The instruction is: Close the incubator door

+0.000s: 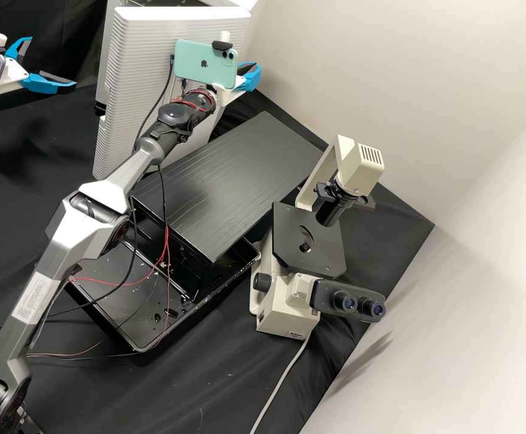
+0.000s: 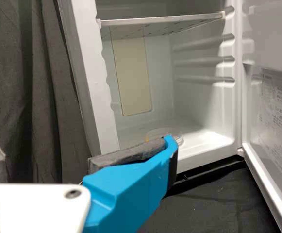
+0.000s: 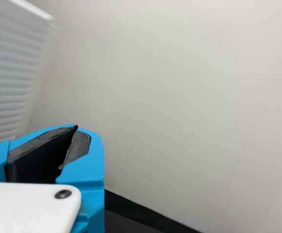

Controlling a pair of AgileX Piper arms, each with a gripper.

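Incubator door (image 2: 273, 121): stood open, ahead of left tool (image 1: 53, 62). Left tool: spread wide, held nothing. Right tool (image 1: 256, 71): closed, held nothing, near ribbed white panel (image 1: 148, 78).

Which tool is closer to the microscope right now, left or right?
Right. In the high view, the right tool is beside the incubator, on the side toward the microscope; the left tool is across the incubator, farther away.
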